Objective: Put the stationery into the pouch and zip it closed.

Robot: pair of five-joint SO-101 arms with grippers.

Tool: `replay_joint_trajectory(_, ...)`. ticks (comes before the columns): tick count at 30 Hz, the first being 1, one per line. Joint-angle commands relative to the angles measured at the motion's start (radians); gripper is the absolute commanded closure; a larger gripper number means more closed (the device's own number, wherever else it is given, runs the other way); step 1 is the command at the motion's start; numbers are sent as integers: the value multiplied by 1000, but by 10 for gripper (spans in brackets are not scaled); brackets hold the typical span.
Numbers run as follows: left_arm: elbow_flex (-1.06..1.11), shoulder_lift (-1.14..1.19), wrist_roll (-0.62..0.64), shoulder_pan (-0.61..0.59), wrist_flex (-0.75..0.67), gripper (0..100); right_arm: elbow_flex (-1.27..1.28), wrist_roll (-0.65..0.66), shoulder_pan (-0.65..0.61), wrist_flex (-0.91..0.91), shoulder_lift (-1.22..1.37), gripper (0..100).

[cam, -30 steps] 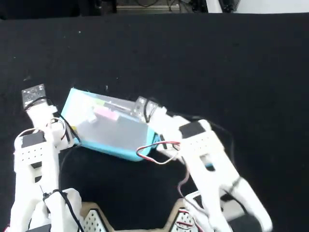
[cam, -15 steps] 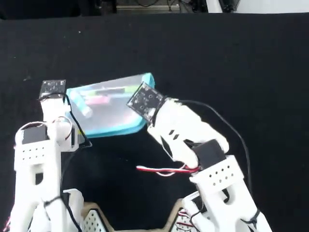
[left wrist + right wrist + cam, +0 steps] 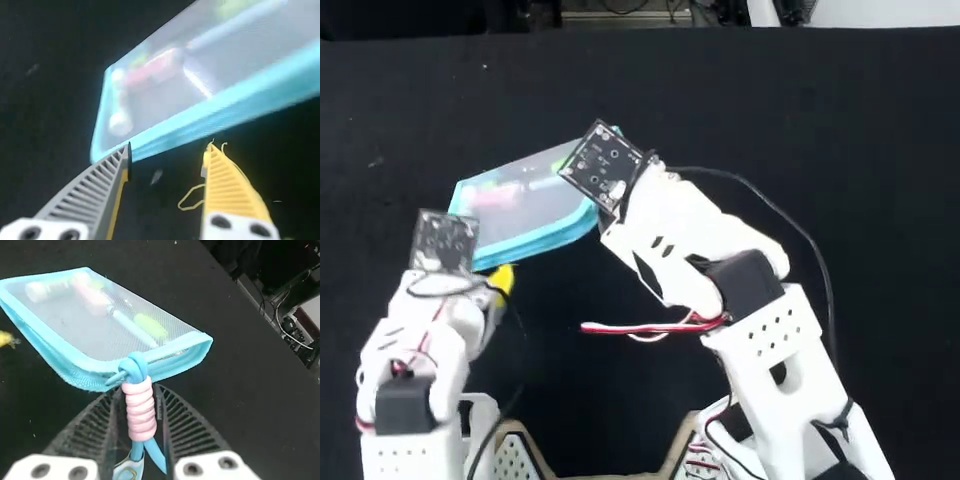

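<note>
Our right gripper [image 3: 137,390] clamps the zipper pull [image 3: 139,412], but our left gripper [image 3: 168,147] gapes beside the pouch [image 3: 90,335], so tugging may drag it.

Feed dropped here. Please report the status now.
Left gripper open, at pouch corner. Right gripper shut on zip pull. Stationery inside pouch.

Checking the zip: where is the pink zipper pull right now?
In the right wrist view, the pink zipper pull sits clamped in the right tool, tied by a blue loop to the zipped edge of the pouch, near its end corner.
</note>
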Motion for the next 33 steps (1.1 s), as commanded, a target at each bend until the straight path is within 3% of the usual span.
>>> replay_joint_trajectory(1,16,-135,0,99,5,760,-99,-12,-12,14,4,988)
replay_joint_trajectory(11,90,-183,2,113,-160,719,-206,-12,-135,193,1,988)
replay_joint_trajectory(21,171,-137,2,186,-287,725,-229,-12,-172,213,4,988)
replay_joint_trajectory(26,222,-135,-6,196,-325,773,-228,-12,-164,215,1,988)
replay_joint_trajectory(31,202,-135,2,186,-333,963,-223,-9,-138,212,1,988)
replay_joint_trajectory(33,183,-137,3,186,-328,959,-226,-8,-107,206,1,988)
